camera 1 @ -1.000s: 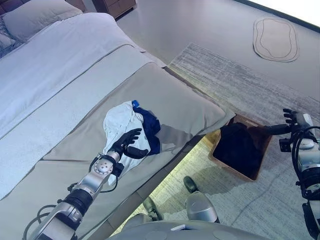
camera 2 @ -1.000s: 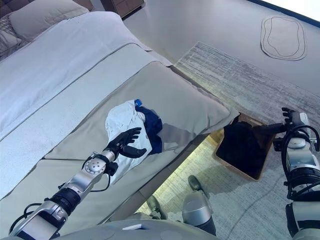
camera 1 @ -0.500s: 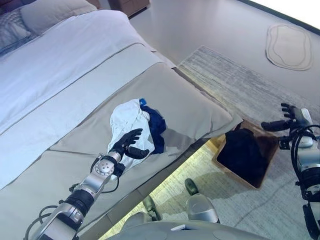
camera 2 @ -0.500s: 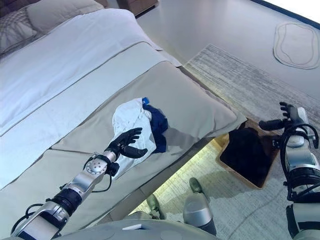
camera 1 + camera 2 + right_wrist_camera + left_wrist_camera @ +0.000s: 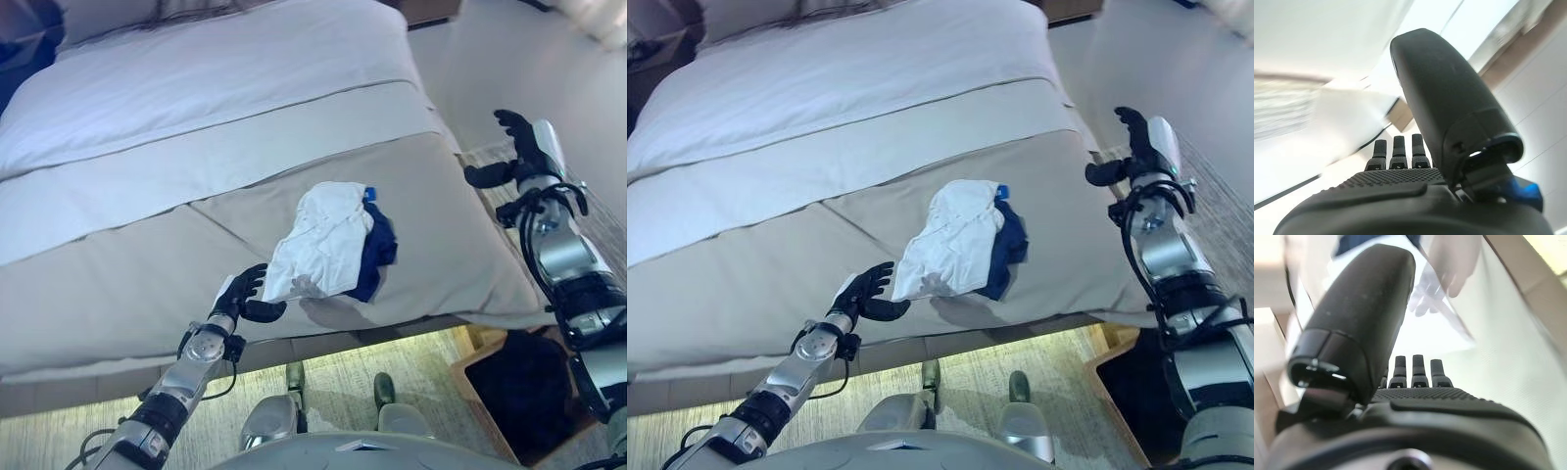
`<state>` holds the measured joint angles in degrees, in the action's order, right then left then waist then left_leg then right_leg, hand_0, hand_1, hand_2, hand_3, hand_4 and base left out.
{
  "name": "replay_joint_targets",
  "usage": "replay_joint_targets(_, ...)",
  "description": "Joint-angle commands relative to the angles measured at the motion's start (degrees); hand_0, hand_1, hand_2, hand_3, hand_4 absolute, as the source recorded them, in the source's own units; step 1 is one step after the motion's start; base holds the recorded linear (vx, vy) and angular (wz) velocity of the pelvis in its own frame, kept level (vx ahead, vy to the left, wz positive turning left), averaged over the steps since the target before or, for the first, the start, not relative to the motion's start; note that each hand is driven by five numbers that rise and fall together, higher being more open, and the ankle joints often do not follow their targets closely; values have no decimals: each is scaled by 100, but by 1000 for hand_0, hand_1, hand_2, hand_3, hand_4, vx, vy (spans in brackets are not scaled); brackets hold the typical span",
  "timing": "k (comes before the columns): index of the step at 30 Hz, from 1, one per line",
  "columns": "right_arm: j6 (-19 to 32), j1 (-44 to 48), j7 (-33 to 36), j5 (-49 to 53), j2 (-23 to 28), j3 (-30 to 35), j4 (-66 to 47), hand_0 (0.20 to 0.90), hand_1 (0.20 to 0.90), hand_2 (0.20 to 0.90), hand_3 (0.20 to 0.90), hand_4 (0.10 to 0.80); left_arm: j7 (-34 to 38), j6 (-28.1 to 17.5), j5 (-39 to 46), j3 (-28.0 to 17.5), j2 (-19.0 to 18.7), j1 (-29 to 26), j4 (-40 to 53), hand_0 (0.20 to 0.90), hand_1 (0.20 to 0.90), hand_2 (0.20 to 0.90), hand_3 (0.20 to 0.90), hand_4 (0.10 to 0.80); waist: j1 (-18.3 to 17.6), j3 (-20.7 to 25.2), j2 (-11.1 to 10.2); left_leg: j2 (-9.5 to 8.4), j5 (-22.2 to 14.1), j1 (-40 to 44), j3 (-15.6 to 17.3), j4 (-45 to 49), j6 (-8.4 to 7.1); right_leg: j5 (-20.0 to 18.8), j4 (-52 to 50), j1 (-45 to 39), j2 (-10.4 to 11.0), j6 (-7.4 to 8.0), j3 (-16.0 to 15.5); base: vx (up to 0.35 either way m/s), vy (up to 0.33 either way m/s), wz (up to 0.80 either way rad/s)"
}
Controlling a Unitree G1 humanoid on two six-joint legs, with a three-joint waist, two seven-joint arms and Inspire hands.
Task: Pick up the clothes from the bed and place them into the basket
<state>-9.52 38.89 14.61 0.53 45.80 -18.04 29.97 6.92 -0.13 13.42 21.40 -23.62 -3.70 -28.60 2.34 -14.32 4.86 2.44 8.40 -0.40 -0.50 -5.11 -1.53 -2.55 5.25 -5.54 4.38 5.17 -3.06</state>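
Note:
A white garment (image 5: 323,240) lies crumpled on the bed's grey blanket (image 5: 118,284), partly over a dark blue garment (image 5: 379,250). My left hand (image 5: 245,294) is open at the white garment's near corner, its thumb by the cloth's edge; the white cloth also shows past its straight fingers in the left wrist view (image 5: 1444,318). My right hand (image 5: 519,147) is open and empty, raised over the bed's right edge. The basket (image 5: 477,364) stands on the floor at the lower right with dark clothing (image 5: 529,387) inside it.
A white sheet (image 5: 216,78) covers the bed's far half. A pale patterned rug (image 5: 333,377) lies on the floor along the bed's lit near edge, between the bed and the basket.
The camera has swung left, so the whole scene has shifted. My left hand has slid off the white garment to its near corner. My right hand has risen from beside the basket to the bed's edge.

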Motion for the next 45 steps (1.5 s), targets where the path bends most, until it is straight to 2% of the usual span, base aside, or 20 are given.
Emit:
replay_joint_targets(1,375,883,126,-221,89,-243,54,900,900,900,900,800,63,-355,-90,-321,-320,-103,72,900,900,900,900,800,298,318,-390,-311,-813,376,-220,112,-29,116,-347,275,18,-230,-358,35,48,47)
replay_joint_targets(5,197,1357,217,-220,55,-518,270,900,900,900,900,800,-25,-465,-65,-349,-411,-110,198,900,900,900,900,800,633,-16,-327,-398,-727,62,-549,282,-19,259,-670,454,118,-324,-663,-21,55,47)
replay_joint_targets(11,75,1920,150,-272,76,-868,581,900,900,900,900,800,-29,-603,74,-323,-483,-205,386,900,900,900,900,800,978,-590,-155,-550,-726,-460,-854,798,-13,561,-1389,844,308,-466,-1141,-35,73,37)
replay_joint_targets(16,-270,2228,86,-282,-14,-1123,963,900,900,900,900,800,-37,-779,202,-250,-529,-333,721,900,900,900,900,800,1229,-1120,11,-735,-789,-935,-1003,1309,17,789,-1977,1195,473,-531,-1466,-26,43,34)
replay_joint_targets(21,-405,2440,76,-288,-127,-1295,1530,900,900,900,900,800,49,-823,280,-171,-601,-406,1113,900,900,900,900,800,1428,-1524,96,-924,-897,-1493,-1040,1938,111,932,-2591,1655,613,-559,-1646,-31,18,27)
replay_joint_targets(22,-417,2450,76,-291,-151,-1298,1592,900,900,900,900,800,56,-829,295,-163,-614,-413,1145,900,900,900,900,800,1451,-1547,105,-937,-916,-1570,-1040,2014,128,948,-2683,1729,641,-558,-1666,69,-46,29)
replay_joint_targets(23,-442,2444,60,-296,-217,-1314,1707,900,900,900,900,800,62,-840,320,-144,-638,-392,1196,900,900,900,900,800,1504,-1548,89,-948,-1122,-1655,-1018,2185,147,1152,-2937,1856,684,-519,-1621,82,-46,21)
replay_joint_targets(24,-458,2462,14,-302,-266,-1320,1840,900,900,900,900,800,59,-828,332,-122,-661,-388,1273,900,900,900,900,800,1548,-1548,101,-967,-1176,-1815,-1002,2331,176,1203,-3125,2025,729,-515,-1638,82,-49,17)
replay_joint_targets(31,-559,2477,-57,-154,-350,-1356,2197,900,900,900,900,800,171,-931,413,-59,-775,-198,1659,900,900,900,900,800,1661,-1548,174,-1119,-1580,-2774,-850,3346,369,1512,-4177,2946,884,-578,-1569,2,5,2)
replay_joint_targets(36,-849,2404,-222,-137,-356,-1344,2295,900,900,900,900,800,223,-884,451,-106,-843,-13,1966,900,900,900,900,800,1651,-1548,224,-1205,-2023,-3478,-721,4379,461,1776,-4950,3583,869,-691,-1421,-8,7,-5)
replay_joint_targets(39,-996,2368,-502,-203,-353,-1356,2442,900,900,900,900,800,222,-843,502,-123,-870,66,2007,900,900,900,900,800,1624,-1548,246,-1189,-2202,-3736,-660,4802,501,1893,-5304,3861,838,-749,-1320,-8,21,-11)
replay_joint_targets(45,-1203,2199,-852,-214,-326,-1346,2652,900,900,900,900,800,252,-728,525,-76,-875,82,2138,900,900,900,900,800,1591,-1548,226,-1167,-2314,-3894,-661,5063,513,1954,-5471,3996,762,-802,-1254,-1,1,-5)
